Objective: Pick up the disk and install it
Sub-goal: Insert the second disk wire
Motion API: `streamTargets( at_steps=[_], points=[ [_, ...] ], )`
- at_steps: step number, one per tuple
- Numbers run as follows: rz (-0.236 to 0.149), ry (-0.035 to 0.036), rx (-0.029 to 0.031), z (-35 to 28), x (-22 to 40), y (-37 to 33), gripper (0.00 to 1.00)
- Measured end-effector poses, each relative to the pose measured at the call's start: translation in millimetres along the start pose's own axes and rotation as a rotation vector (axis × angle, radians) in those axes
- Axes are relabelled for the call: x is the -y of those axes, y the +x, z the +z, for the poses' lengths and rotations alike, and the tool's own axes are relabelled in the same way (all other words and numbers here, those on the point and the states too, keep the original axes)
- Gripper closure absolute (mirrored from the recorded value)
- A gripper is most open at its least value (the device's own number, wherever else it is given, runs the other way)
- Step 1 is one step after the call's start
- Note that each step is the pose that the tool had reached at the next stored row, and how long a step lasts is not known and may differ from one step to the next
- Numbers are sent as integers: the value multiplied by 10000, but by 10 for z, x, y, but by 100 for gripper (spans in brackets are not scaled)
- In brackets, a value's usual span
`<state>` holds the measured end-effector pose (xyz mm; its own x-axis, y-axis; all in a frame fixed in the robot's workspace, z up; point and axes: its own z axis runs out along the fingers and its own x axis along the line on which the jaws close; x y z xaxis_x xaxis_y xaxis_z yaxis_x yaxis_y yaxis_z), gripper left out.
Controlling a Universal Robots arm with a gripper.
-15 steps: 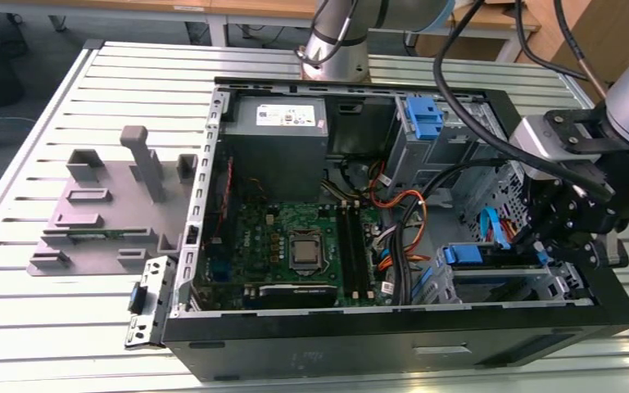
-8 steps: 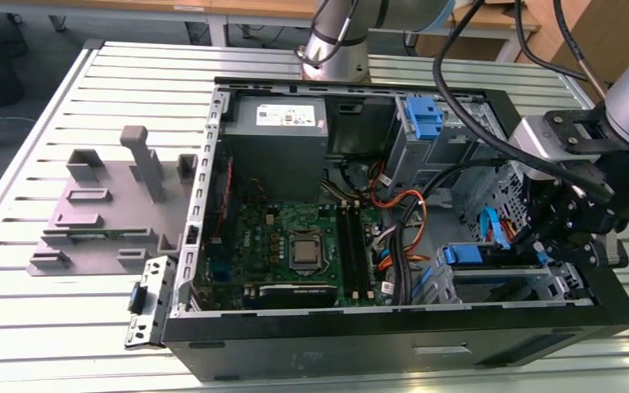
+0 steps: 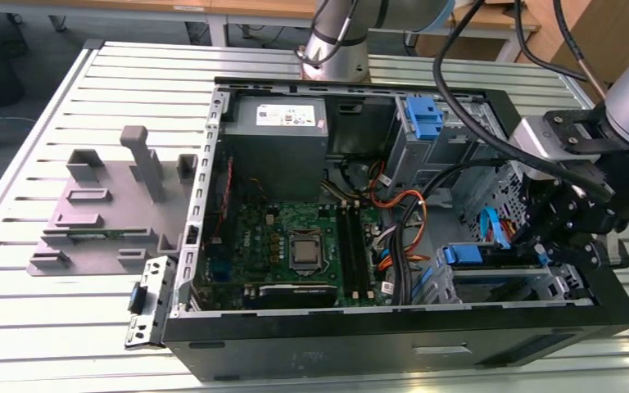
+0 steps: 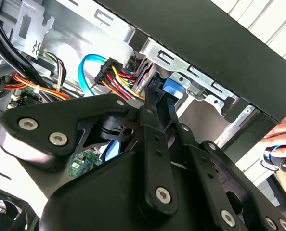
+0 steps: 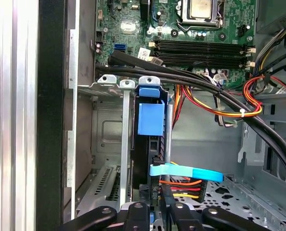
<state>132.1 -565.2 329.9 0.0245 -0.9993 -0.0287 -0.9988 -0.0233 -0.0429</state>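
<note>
The disk (image 5: pixel 150 118) stands on edge in the metal drive cage (image 5: pixel 107 127) at the corner of the open computer case (image 3: pixel 402 336), its blue carrier tab toward the motherboard. In the exterior view the carrier (image 3: pixel 470 255) shows at the case's right end, with my gripper (image 3: pixel 544 250) right behind it. My gripper (image 5: pixel 155 211) has its fingers close on either side of the disk's rear end, and a strip of blue carrier shows between them. In the second wrist view the fingertips (image 4: pixel 155 98) reach the blue carrier (image 4: pixel 169 86) under the cage's rail.
Black, orange and blue cables (image 5: pixel 215 103) run beside the bay. The motherboard (image 3: pixel 292 246), grey power-supply box (image 3: pixel 279 119) and a blue bracket (image 3: pixel 426 119) fill the case. A grey fixture (image 3: pixel 107 205) lies on the slatted table. A person's hand (image 4: pixel 283 137) is outside the case wall.
</note>
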Motion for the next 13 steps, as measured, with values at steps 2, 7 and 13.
streamTargets(
  at_steps=[2,7,13],
  points=[
    [-1,0,-5,-32,2,-1,76],
    [0,0,-5,-164,7,-5,76],
    [0,0,-3,-294,13,-8,76]
  ],
)
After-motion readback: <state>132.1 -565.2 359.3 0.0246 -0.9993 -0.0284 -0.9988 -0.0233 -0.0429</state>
